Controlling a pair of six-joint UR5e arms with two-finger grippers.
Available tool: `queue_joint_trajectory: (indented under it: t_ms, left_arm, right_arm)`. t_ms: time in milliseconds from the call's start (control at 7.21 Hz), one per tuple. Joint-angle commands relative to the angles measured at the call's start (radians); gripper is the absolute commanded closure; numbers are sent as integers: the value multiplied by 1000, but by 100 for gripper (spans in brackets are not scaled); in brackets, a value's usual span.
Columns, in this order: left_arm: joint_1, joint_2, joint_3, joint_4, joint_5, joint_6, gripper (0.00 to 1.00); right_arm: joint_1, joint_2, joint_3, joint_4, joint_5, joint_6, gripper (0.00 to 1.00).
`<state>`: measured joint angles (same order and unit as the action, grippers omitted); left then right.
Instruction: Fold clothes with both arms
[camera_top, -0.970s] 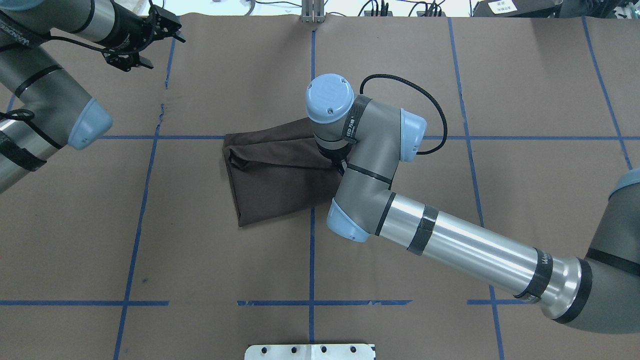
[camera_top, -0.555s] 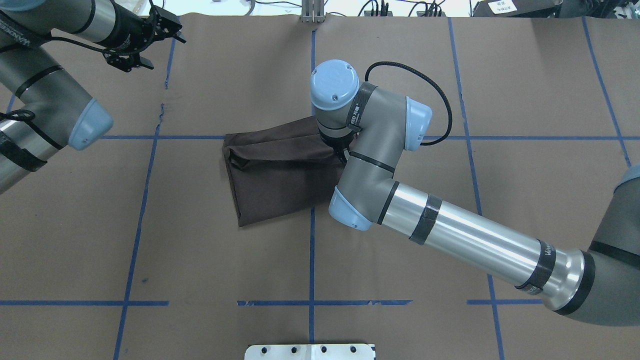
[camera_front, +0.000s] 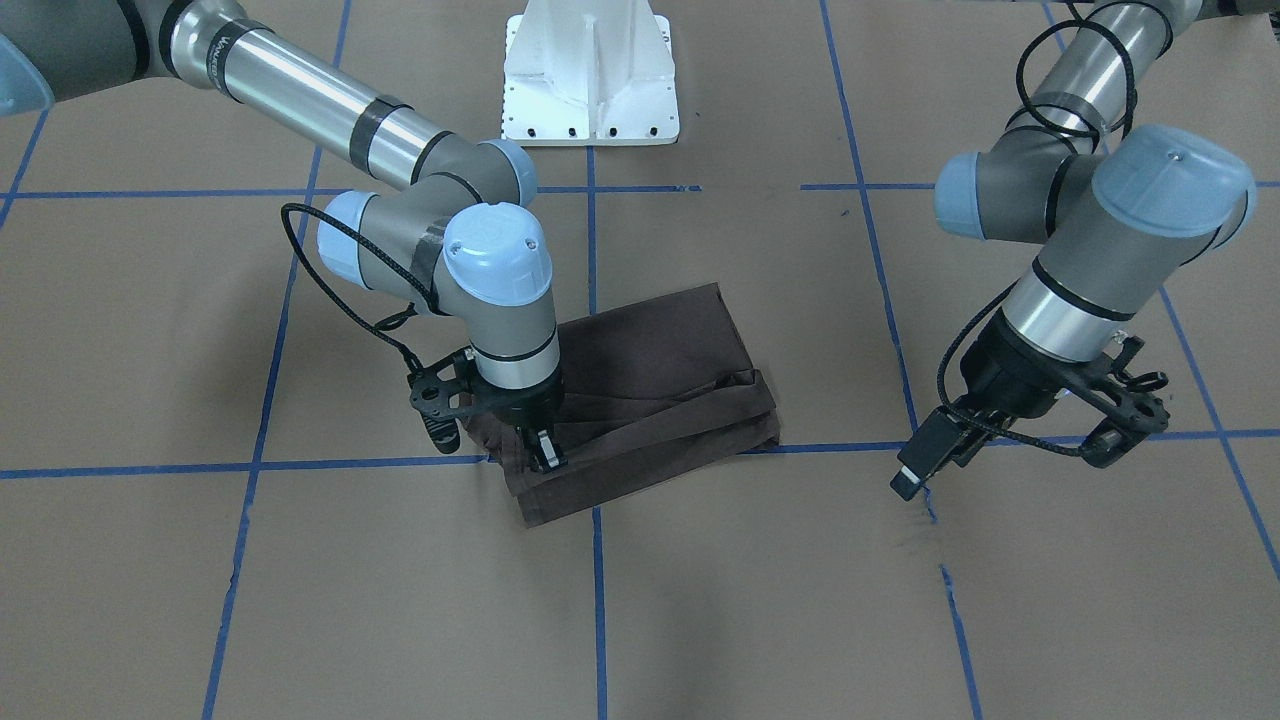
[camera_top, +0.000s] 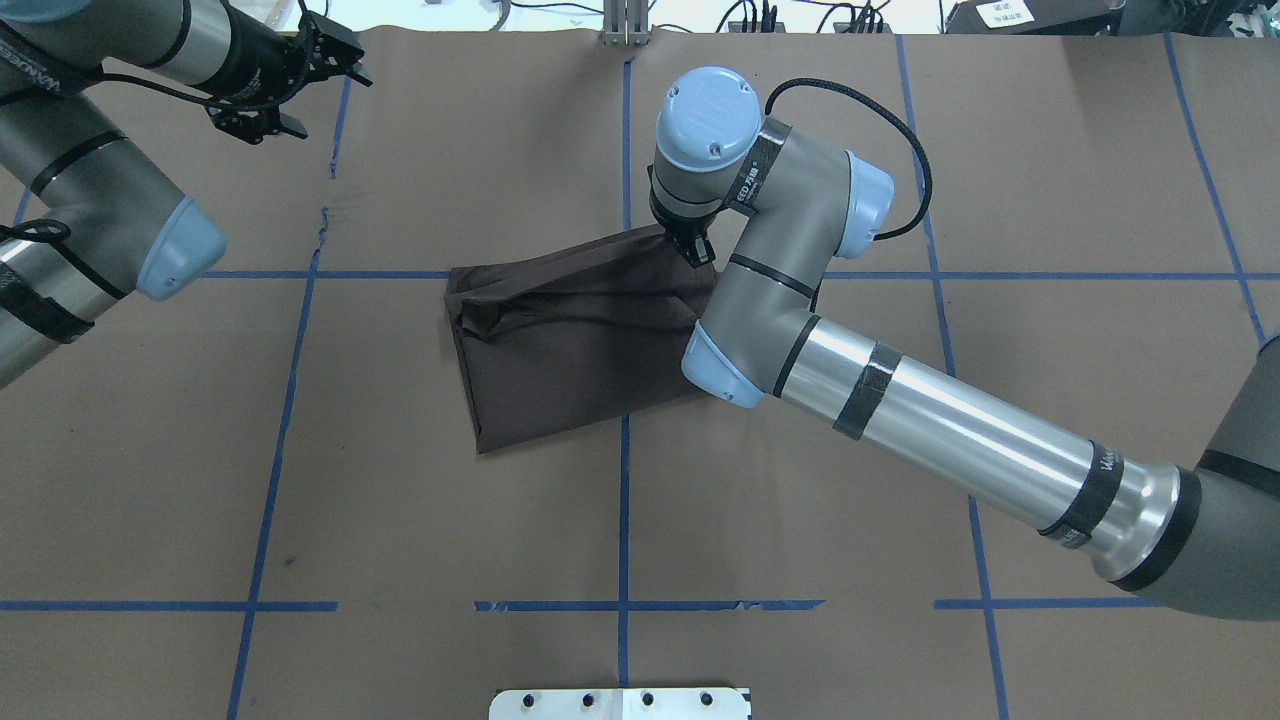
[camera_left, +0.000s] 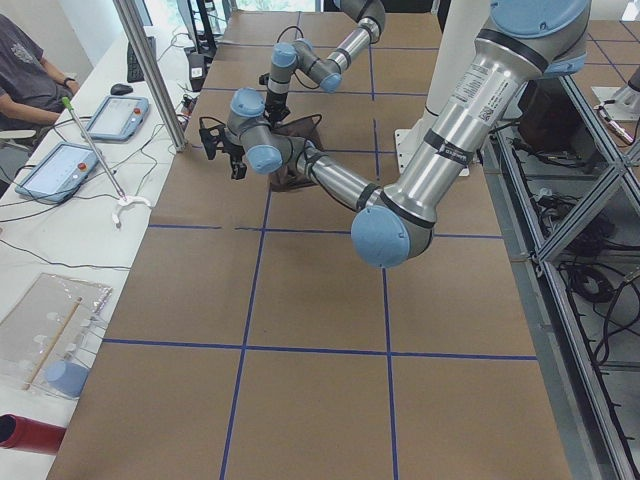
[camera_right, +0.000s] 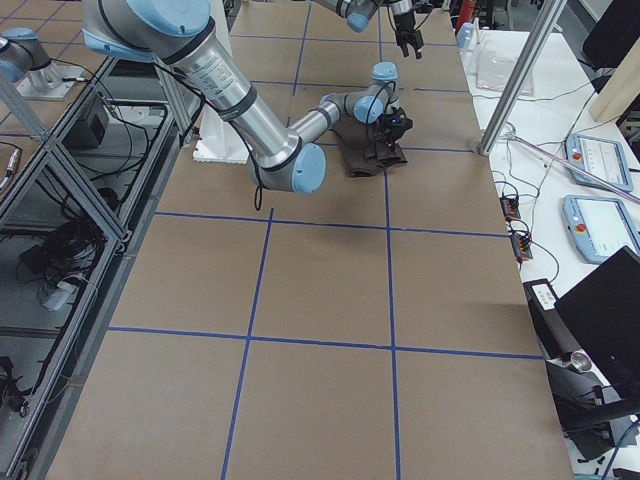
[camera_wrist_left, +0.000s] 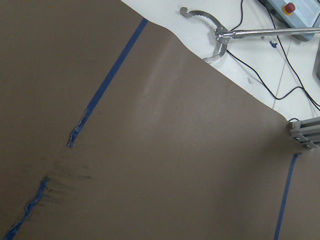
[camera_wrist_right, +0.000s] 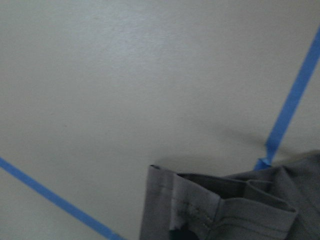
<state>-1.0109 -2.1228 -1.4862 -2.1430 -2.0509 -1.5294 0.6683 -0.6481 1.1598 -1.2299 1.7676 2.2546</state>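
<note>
Folded shirt (camera_front: 660, 370) lies mid-table (camera_front: 760, 560). Right gripper (camera_front: 545, 455) sits on its corner, can't tell if it's gripping. Left gripper (camera_front: 908, 480) looks open, empty, well apart. Brown paper borders every shirt edge.

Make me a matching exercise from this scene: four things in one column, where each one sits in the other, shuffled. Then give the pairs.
Things
1. T-shirt
2. right gripper
3. left gripper
4. white base

Places
a. off to one side over bare table, well apart from the cloth
b. lying folded near the middle of the table
c. at the table's edge nearest the robot
d. down at a corner of the folded cloth

Pairs: 1-b, 2-d, 3-a, 4-c
</note>
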Motion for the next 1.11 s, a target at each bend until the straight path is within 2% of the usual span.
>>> queue_joint_trajectory:
  t_ms: [0, 139, 277, 555, 693, 832, 970]
  left_arm:
    - [0, 1, 0, 0, 0, 0, 0]
    - [0, 1, 0, 0, -2, 0, 0]
    - [0, 1, -8, 2, -2, 2, 0]
    - [0, 9, -9, 2, -2, 3, 0]
    - [0, 15, -17, 2, -12, 5, 0]
    - [-2, 47, -44, 2, -44, 15, 0]
    - [-6, 90, -81, 2, -51, 44, 0]
  right_arm:
    - [4, 56, -125, 218, -83, -51, 69]
    - [13, 56, -133, 239, -85, -88, 1]
    - [30, 59, -134, 237, -76, -101, 0]
    - [100, 48, -131, 219, 16, -174, 0]
    - [149, 41, -115, 154, 111, -272, 0]
    - [203, 25, -51, 33, 189, -431, 0]
    - [259, -35, 37, -74, 258, -602, 0]
